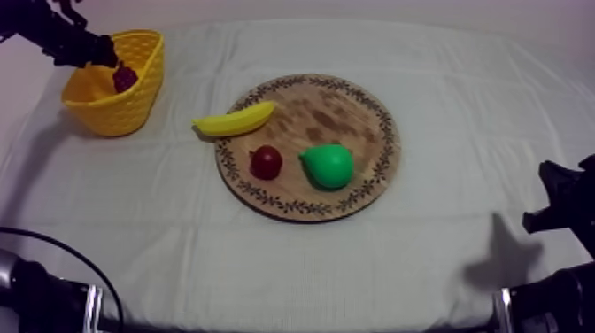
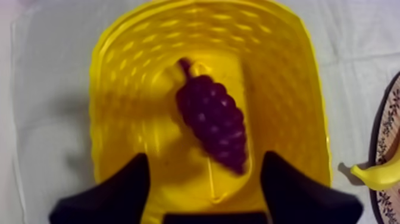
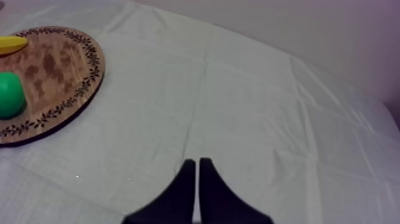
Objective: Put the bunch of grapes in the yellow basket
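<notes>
One bunch of grapes [image 2: 211, 122] inside yellow basket [image 2: 119, 77] | left gripper [image 2: 205, 156] spread above

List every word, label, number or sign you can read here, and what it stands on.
None: no writing on the basket, board, grapes, banana, pear, small red fruit or cloth; the board's rim bears only a leaf pattern.

The top camera looks down slantwise over the counter [image 1: 292, 257]. The left wrist camera sits close above the yellow basket [image 2: 119, 89], facing in; the right one looks low across the counter. All share the wooden board [image 1: 354, 115].
</notes>
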Motion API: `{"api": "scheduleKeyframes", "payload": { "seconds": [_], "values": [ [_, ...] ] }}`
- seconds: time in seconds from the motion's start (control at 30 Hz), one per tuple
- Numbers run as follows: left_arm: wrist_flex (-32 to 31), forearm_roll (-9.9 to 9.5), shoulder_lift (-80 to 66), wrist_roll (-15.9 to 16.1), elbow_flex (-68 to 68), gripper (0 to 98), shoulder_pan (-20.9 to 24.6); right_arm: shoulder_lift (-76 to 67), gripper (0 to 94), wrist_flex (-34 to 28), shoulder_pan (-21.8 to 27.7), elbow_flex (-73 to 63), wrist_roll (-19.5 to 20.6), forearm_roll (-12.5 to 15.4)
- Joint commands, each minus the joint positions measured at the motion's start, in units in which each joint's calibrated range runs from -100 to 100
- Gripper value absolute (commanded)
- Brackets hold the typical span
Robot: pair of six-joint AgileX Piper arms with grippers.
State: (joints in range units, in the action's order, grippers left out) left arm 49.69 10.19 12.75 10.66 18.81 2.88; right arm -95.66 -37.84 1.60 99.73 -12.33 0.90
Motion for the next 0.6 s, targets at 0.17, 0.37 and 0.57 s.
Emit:
{"api": "scheduleKeyframes", "payload": {
  "seconds": [0.17,0.37,0.57],
  "values": [
    [-5.3,0.07,-12.2,-0.3,11.5,20.2,0.4,0.0,0.2,0.0,0.0,0.0,0.0,0.0],
    [-11.6,0.22,-24.8,0.3,24.6,8.5,0.4,0.0,0.2,0.0,0.0,0.0,0.0,0.0],
    [-17.1,0.21,-39.0,0.4,38.6,3.4,-1.0,0.0,0.2,0.0,0.0,0.0,0.0,0.0]
  ]
}}
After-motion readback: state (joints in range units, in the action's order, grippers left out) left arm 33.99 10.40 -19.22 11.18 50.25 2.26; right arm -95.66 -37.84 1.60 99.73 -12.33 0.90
